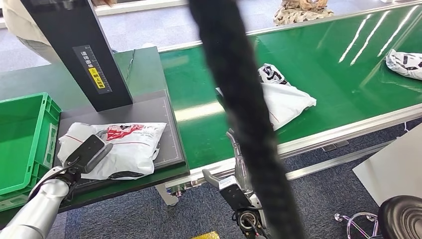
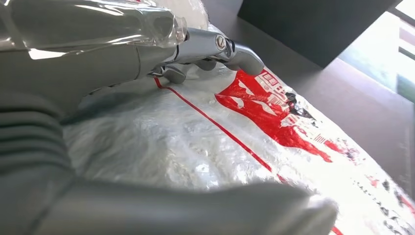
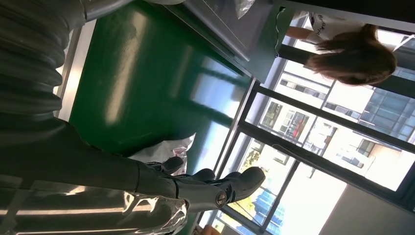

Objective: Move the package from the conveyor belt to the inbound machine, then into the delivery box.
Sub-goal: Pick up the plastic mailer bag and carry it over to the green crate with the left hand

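Here, a white plastic package [image 1: 117, 147] with red printing lies flat on the dark platform of the inbound machine [image 1: 169, 129], whose black upright post [image 1: 82, 50] stands just behind it. The left hand [image 1: 85, 153] rests on top of the package near its left end, fingers laid along the wrapping. In the left wrist view the fingers [image 2: 230, 49] touch the crinkled plastic [image 2: 195, 147] beside a thin red line, with the thumb stretched along the near side; they lie apart and do not clamp it. A green crate [image 1: 25, 139] sits just left of the platform. To the right runs the green conveyor belt [image 1: 323, 64], carrying another white bag [image 1: 286, 99]. The right hand [image 1: 238, 172] hangs at the belt's near edge, fingers loosely apart and holding nothing.
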`<state>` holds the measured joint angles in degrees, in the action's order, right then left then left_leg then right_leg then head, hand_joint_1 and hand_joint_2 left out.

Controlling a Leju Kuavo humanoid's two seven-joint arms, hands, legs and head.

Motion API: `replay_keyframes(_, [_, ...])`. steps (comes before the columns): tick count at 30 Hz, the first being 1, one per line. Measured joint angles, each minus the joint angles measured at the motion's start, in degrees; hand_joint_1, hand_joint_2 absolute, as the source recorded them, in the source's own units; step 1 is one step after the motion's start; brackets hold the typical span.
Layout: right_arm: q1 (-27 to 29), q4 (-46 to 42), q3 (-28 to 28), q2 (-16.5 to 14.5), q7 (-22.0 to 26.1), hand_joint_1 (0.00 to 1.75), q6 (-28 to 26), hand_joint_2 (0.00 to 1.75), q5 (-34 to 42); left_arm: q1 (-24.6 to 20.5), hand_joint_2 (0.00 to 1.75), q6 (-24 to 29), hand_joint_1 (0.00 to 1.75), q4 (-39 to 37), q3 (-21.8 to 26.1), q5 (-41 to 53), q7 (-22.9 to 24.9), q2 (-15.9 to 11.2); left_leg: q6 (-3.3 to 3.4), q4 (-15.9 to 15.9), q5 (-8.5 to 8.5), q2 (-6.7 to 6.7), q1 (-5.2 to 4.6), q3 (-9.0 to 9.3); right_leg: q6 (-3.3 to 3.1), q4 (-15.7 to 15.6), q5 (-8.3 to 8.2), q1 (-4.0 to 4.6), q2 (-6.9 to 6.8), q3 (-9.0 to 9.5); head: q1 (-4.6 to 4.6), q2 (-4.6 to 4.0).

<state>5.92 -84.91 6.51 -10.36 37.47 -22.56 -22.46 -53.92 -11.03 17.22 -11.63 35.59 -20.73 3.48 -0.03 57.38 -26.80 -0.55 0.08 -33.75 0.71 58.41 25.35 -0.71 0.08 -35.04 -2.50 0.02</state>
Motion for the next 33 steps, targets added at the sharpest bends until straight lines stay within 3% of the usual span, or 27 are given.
replay_keyframes(10, [0.0, 0.0, 0.0, 0.0, 0.3, 0.0, -0.2, 1.75, 0.7, -0.9, 1.75, 1.3, 0.0, 0.0, -0.1, 3.3, 3.2, 0.0, 0.0, 0.0, 0.0, 0.0, 0.0, 0.0, 0.0, 0.0, 0.0, 0.0, 0.0, 0.0, 0.01, 0.0])
replay_keyframes(33, [-0.9, 1.0, 0.3, 0.1, 1.1, 0.0, -0.7, 1.75, 2.0, -1.6, 1.75, -0.3, 0.0, 0.0, 0.9, 2.0, 4.9, -0.1, 0.0, 0.0, 0.0, 0.0, 0.0, 0.0, 0.0, 0.0, 0.0, 0.0, 0.0, 0.01, 0.01, 0.0])
